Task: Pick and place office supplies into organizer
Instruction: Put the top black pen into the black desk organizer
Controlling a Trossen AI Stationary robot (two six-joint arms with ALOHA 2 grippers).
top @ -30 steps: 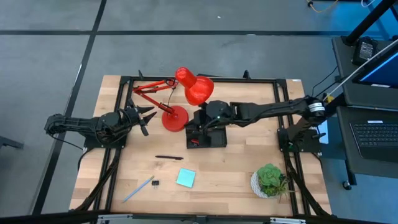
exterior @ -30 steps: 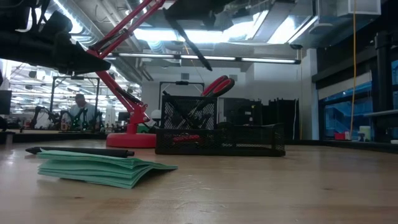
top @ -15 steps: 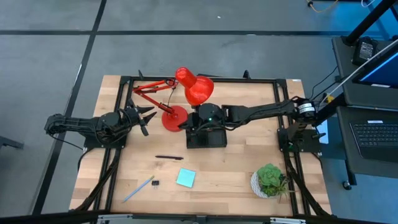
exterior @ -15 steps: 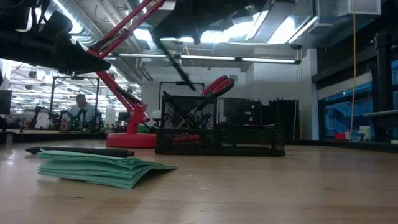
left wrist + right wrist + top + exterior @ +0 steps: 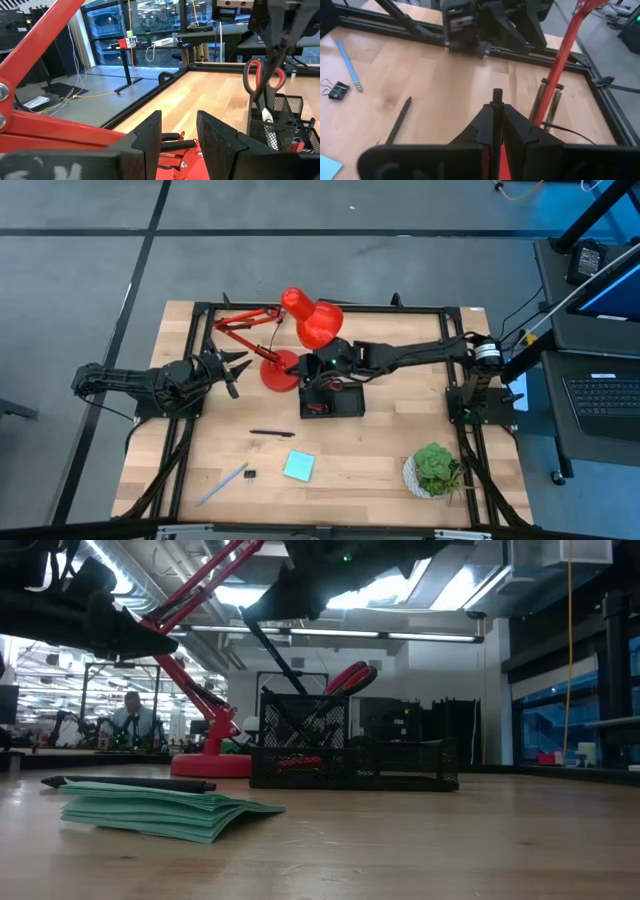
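My right gripper (image 5: 318, 368) hangs over the far left part of the black mesh organizer (image 5: 331, 400), shut on a thin black pen (image 5: 272, 650). The pen slants down toward the organizer's tall mesh cup (image 5: 305, 720), where red-handled scissors (image 5: 348, 678) stand upright. On the table lie another black pen (image 5: 271, 434), a teal sticky-note pad (image 5: 298, 466), a light-blue pen (image 5: 222, 484) and a small black clip (image 5: 250, 475). My left gripper (image 5: 235, 370) waits open and level at the table's left, beside the lamp's base. My right gripper pinches the black pen between its two fingers, the fingers across it. One end of the pen (image 5: 497, 95) (image 5: 290, 675) sticks out just past the fingertips (image 5: 512, 120). The rest slants down below the gripper, clear of the table, its lower end at about the cup's rim.
A big red desk lamp (image 5: 318, 323) stands just left of the organizer, its round base (image 5: 281, 370) between the two grippers and its arm (image 5: 565, 55) close by the right gripper. A green potted plant (image 5: 435, 468) sits at the near right. Bare wood lies between the organizer and the loose items.
My right gripper has moved down and toward the table's left edge with the pen, rolling a little. It has come into the low view from above. The pen stays slanted, and its lower end has sunk to the mesh cup's rim.
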